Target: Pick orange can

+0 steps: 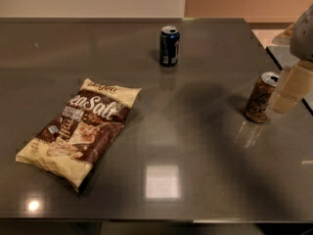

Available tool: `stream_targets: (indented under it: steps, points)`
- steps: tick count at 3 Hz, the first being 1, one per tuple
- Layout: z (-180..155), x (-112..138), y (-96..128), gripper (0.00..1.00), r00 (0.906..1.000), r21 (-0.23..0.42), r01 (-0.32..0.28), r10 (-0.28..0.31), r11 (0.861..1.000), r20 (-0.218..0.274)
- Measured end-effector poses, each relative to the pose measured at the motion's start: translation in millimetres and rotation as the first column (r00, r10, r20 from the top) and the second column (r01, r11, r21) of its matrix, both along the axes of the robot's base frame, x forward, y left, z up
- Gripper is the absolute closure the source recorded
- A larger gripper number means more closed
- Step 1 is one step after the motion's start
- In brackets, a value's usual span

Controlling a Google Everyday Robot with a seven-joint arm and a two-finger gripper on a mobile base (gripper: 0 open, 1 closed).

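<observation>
My claw (289, 89) hangs at the right side of the table (195, 146), just beside the orange can (260, 98), on the can's right and higher than its top. The claw is released, but I cannot tell whether it touches the can or only stands close to it, so I would not call the can held.

The orange can stands upright near the table's right edge. It is well apart from the blue can (169, 45) at the far side and from the bag of chips (80, 129) lying flat on the left. Nothing crowds it, so there is room on either side of it.

I take it for a thin-walled metal can: stiff along its height, but with a side that will dent under a hard squeeze. I cannot see whether it is full or empty, so it may be light and easily knocked, or have some weight to it. Its painted skin looks smooth and the tabletop glossy, and the can is slim and tall, so a careless nudge would probably slide it or tip it over.

I would take hold around the middle of the body, squarely across its width so the round wall does not slip out sideways. I would keep off the silver top, where it narrows. A moderate, even press should do, then a lift straight up
</observation>
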State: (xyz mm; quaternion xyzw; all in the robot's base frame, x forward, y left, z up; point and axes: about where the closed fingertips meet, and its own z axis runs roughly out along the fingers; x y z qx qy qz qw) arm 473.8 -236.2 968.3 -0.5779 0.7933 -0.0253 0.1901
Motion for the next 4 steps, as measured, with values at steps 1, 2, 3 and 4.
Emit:
stream_targets:
  steps: [1,2,3,4]
  points:
    - [-8,22,-14,0.0,0.9997,0.039,0.023,-0.023,0.999,0.009]
    - [-18,40,-31,0.0,0.9988,0.086,0.049,-0.049,0.995,0.002]
    - [-29,52,-46,0.0,0.9979,0.139,0.064,-0.064,0.988,-0.005]
    - [-43,59,-54,0.0,0.9973,0.203,0.073,-0.071,0.976,-0.021]
